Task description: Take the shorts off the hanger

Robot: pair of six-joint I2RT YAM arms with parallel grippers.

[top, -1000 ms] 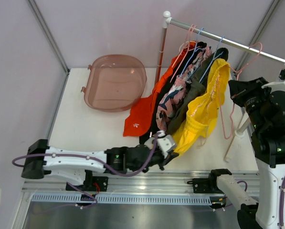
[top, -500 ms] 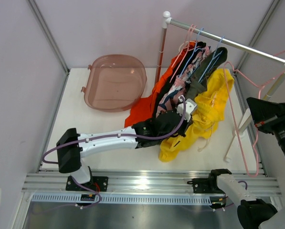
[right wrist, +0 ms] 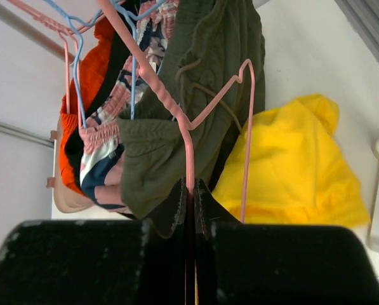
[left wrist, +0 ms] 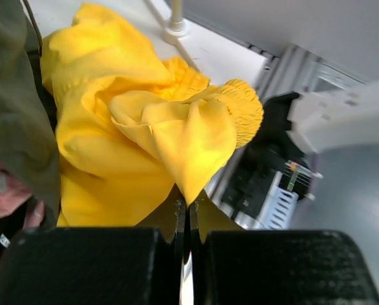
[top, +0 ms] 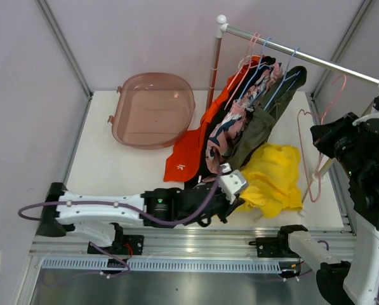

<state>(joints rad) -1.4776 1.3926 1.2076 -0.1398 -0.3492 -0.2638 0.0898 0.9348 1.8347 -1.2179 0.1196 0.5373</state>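
The bright yellow cloth shorts (top: 275, 178) hang in the air over the white counter (top: 113, 171) at the lower right of the overhead view, off any hanger, with the left tool (left wrist: 188, 206) clenched on a thin fold of them. That pinch looks slight, so a quick drag could let the cloth slip free, or sweep the shorts over the near edge at the bottom of the frame. The cloth hangs just beside the hem of the dark olive-green shorts (top: 265, 121) hanging from the metal rail (top: 316, 60), so a pull might tug those as well. The right tool (right wrist: 189, 197) grips a bare pink wire hanger (right wrist: 190, 159), whose bent arm crosses the olive cloth in the wrist view and could snag it.
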